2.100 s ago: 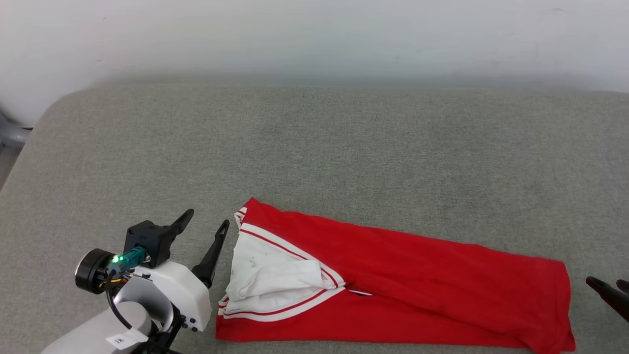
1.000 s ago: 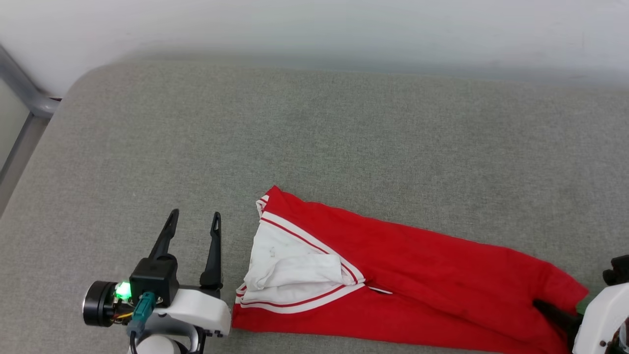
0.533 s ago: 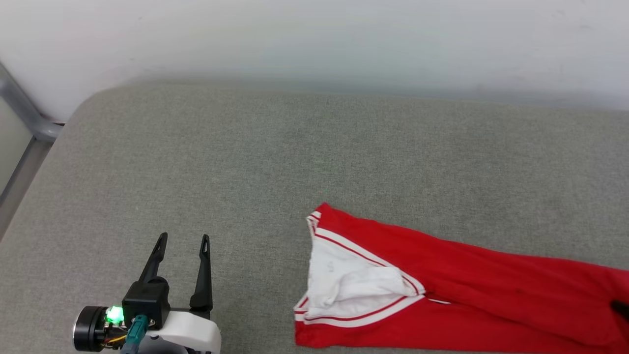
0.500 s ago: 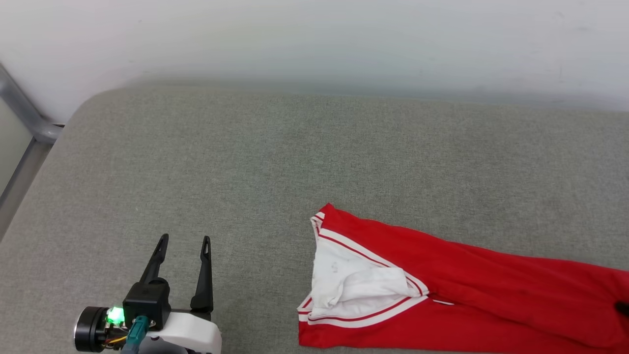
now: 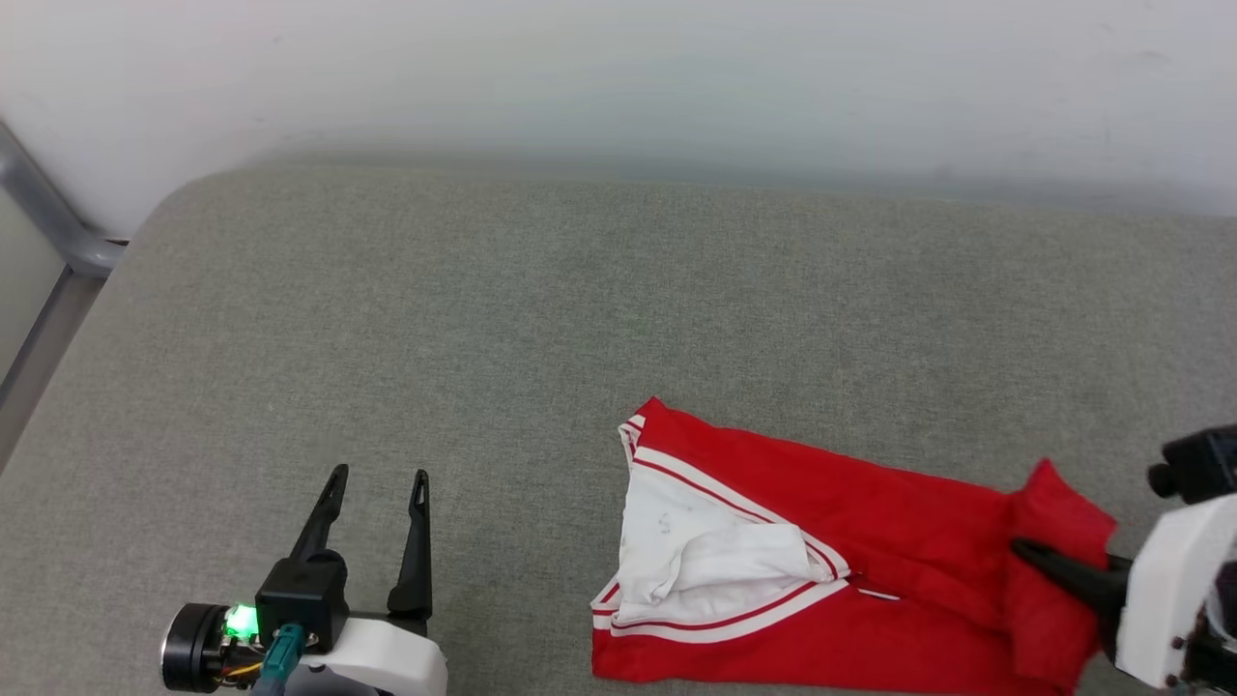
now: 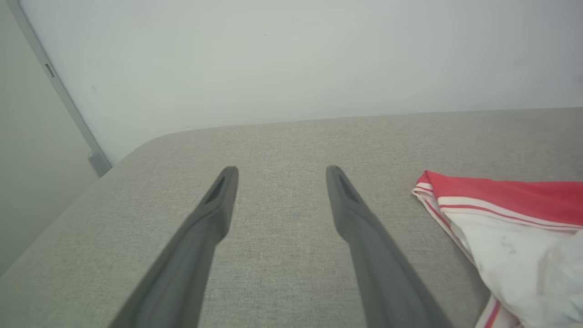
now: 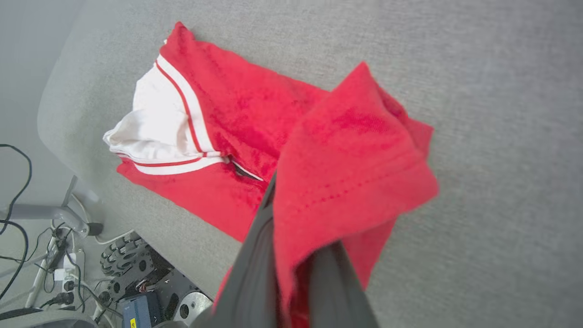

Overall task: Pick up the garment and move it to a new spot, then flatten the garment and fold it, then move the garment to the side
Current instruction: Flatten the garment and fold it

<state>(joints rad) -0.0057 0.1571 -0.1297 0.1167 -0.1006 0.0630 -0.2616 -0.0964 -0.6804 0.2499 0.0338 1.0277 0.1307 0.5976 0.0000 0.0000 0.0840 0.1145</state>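
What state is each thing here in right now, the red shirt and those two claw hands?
garment: lying as a long strip on the grey cushion, white sleeve on top, its right end lifted.
right gripper: shut on the garment's lifted end.
left gripper: open, empty, apart from the garment.

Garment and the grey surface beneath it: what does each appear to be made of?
Garment: soft knit cloth, likely cotton or a polyester blend; matte, slightly fuzzy nap, limp folds, a stitched hem line. Grey surface: woven upholstery-type fabric, matte and heathered with a fine visible weave; its rounded corner suggests padding beneath, though that is unseen.
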